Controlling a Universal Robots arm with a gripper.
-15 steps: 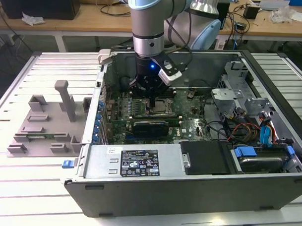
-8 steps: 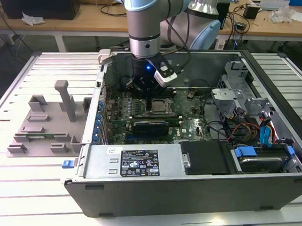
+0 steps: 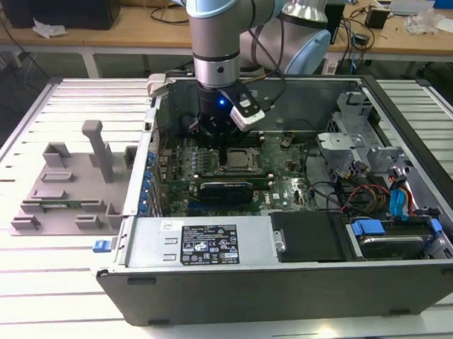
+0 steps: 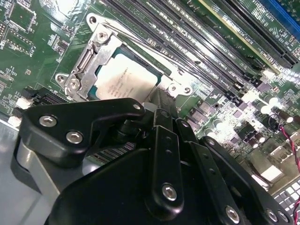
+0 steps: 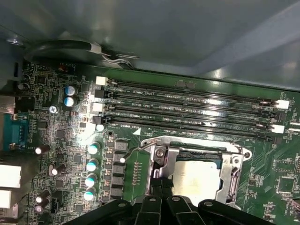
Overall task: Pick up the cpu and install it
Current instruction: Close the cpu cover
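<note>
We're looking into the open computer case (image 3: 207,284), and the arm (image 3: 216,35) comes straight down from above. With the case walls standing on every side, that looks to us like the only clean way in. The gripper (image 3: 223,148) hangs low over the motherboard (image 5: 70,140), right at the socket.

And there's the cpu (image 4: 124,77). In both wrist views its silver-grey top lies flat inside the metal socket frame (image 4: 101,35), square to the opening, with the frame's edges all around it. We judge it to be seated, since it is neither tilted nor lifted clear of the board. Whether the frame is latched over it, we can't say.

The gripper's black body sits just over one edge of the chip, touching or very nearly so. Is it clenched on the cpu or released? Neither: it is shut on nothing.

The memory slots (image 5: 187,105) run just beside the socket — the gripper stays off them. On the exterior view's left, a grey fixture tray (image 3: 62,186) rests on the table (image 3: 29,282), right beside the case.
</note>
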